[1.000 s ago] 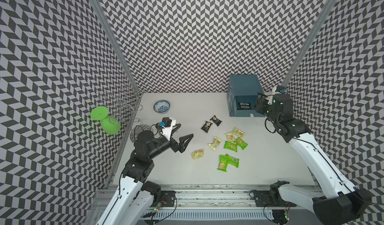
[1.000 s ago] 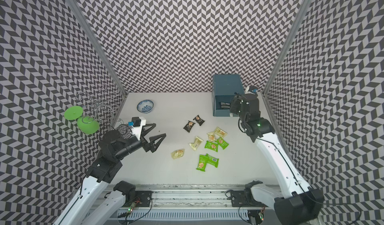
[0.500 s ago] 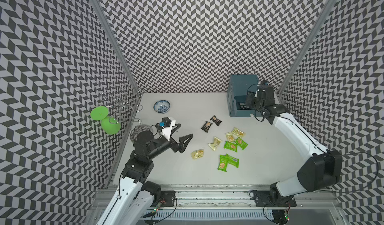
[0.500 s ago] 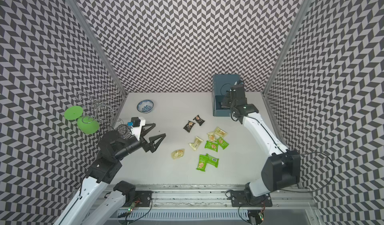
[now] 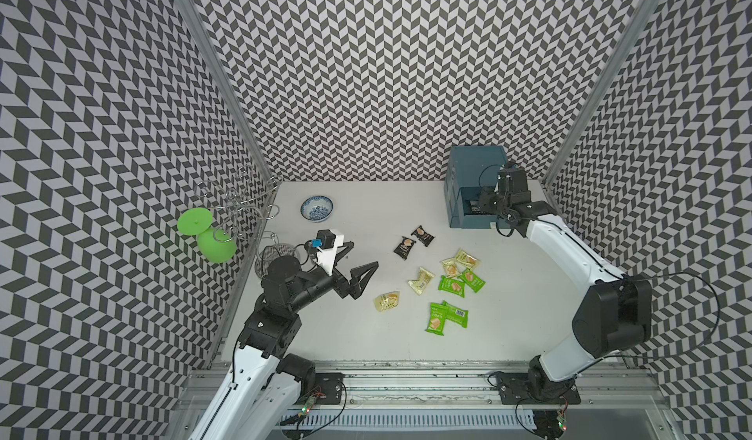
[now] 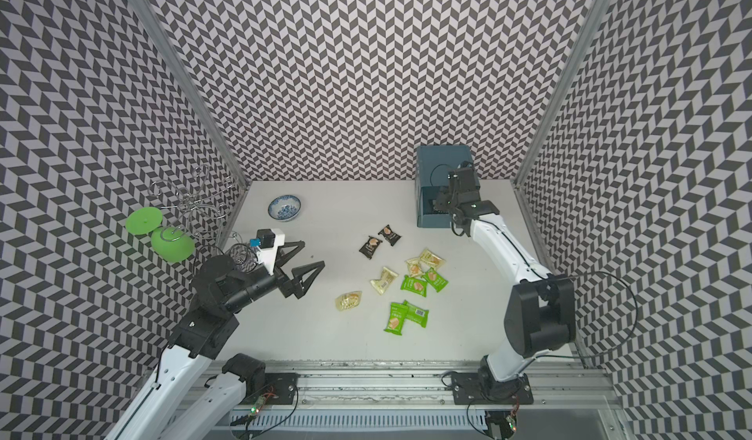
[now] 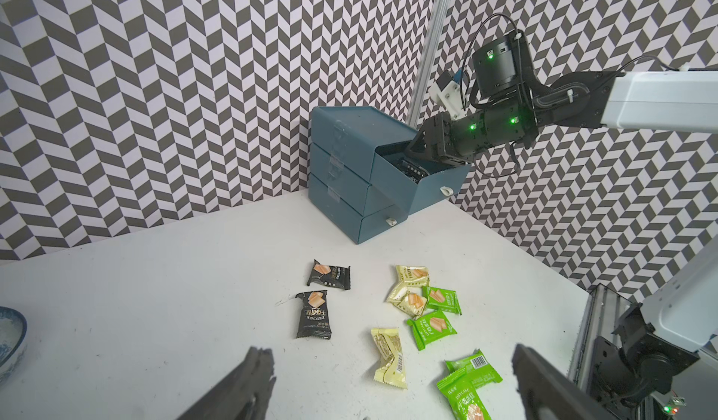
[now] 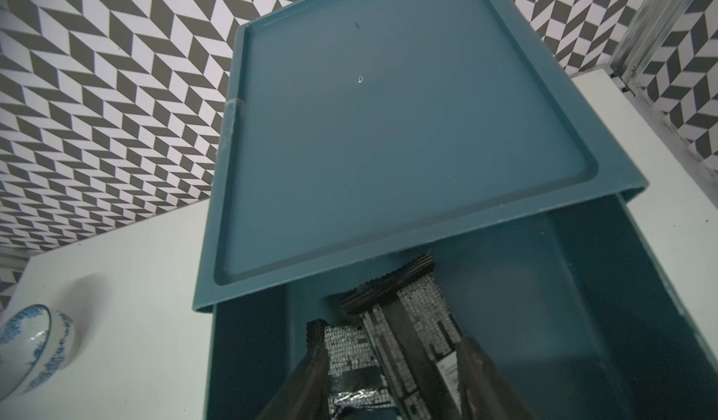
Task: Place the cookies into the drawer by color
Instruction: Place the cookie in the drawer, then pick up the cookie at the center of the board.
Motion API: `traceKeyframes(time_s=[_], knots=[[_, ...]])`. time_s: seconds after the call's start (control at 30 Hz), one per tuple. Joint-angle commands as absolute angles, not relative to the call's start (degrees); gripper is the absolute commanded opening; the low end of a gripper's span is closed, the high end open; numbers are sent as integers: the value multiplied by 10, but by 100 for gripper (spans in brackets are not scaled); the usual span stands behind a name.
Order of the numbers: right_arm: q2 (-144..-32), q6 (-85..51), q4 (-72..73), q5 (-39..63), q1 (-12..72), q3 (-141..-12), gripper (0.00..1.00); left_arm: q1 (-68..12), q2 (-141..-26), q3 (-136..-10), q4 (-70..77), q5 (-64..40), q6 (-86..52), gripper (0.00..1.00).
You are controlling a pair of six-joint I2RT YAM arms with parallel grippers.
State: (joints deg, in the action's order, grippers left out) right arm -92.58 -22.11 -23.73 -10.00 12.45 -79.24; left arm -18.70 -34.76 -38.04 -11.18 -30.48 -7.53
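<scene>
Right gripper (image 8: 392,394) has entered the open top drawer (image 8: 544,301) — jaws now spread, black packet (image 8: 423,313) released; left gripper (image 5: 362,255) gapes.

Parted fingers (image 8: 485,383) hover above black packets (image 8: 423,305) inside the drawer (image 8: 544,301).

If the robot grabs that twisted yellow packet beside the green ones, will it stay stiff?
Probably not: the yellow packet already lies twisted and creased, so it likely flexes. Flat and thin, it looks light and unlikely to roll.

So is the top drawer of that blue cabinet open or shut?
Open: the top drawer is pulled out, with black packets lying inside.
</scene>
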Motion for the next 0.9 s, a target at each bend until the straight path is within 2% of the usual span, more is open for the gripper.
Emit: traceKeyframes(time_s=[0.0,0.2,0.43,0.63,0.87], knots=[[-938,-216,-229,-109,118,-803,58,-184,-345,-379,-104,-306,-73,100],[-898,-213,-239,-93,118,-819,59,-184,-357,-378,-104,-303,-72,100],[-762,-196,-224,-29,119,-797,65,-185,-422,-374,-93,-300,-81,99],[-615,-191,-207,75,119,-701,68,-197,-531,-430,-99,-258,-122,100],[-430,-258,-155,235,119,-516,68,-276,-713,-562,-121,-151,-97,100]])
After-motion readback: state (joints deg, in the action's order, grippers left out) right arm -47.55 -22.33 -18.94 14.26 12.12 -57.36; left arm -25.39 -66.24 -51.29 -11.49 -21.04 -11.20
